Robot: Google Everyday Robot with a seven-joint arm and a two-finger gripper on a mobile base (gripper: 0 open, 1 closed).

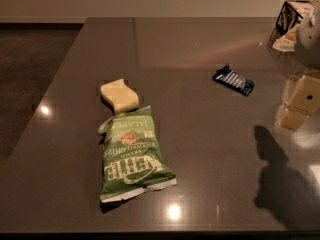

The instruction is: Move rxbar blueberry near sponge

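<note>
The rxbar blueberry (pixel 233 79), a small dark blue wrapped bar with white lettering, lies flat on the dark table (pixel 200 149), right of centre toward the back. The sponge (pixel 120 95), a pale yellow foam block with wavy sides, lies left of centre. It touches the top end of a green chip bag. My gripper (pixel 296 109) hangs at the right edge of the view, above the table. It is to the right of the bar and a little nearer, apart from it and holding nothing that I can see.
A large green chip bag (pixel 132 154) lies lengthwise in front of the sponge. A black wire holder (pixel 292 13) and a pale packet (pixel 285 41) stand at the back right corner. The table's left edge runs diagonally, with dark floor (pixel 30 59) beyond. The arm's shadow (pixel 275 179) falls at the front right.
</note>
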